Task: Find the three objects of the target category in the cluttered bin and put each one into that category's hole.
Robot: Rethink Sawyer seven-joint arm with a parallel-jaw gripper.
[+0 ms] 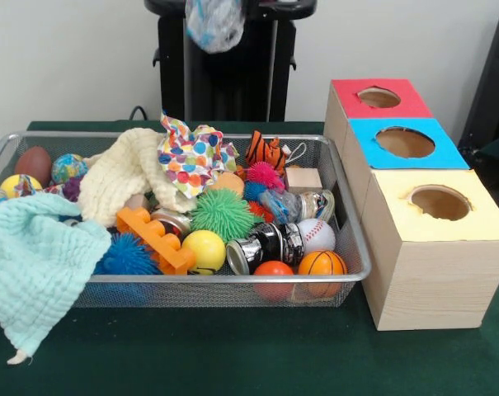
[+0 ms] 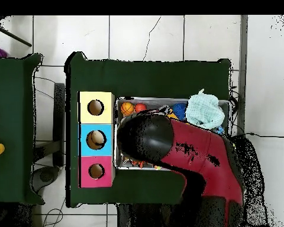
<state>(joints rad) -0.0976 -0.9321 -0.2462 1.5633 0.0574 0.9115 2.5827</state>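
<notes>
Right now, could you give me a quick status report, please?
Hand not visible; arm over the bin. Bin full of clutter. Nothing sits in the blue box's hole. Mint cloth draped over the rim.

We see a silver wire-mesh basket (image 1: pixel 233 285) holding a pale mint muslin cloth (image 1: pixel 35 268), a cream knit cloth (image 1: pixel 125 169), a polka-dot fabric (image 1: pixel 191 153), a green spiky ball (image 1: pixel 223 213), an orange basketball (image 1: pixel 322 264), beside red-topped (image 1: pixel 379 99), blue-topped (image 1: pixel 406 143) and yellow-topped boxes (image 1: pixel 439 206)

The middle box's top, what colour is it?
Blue, best seen in the front view.
</notes>
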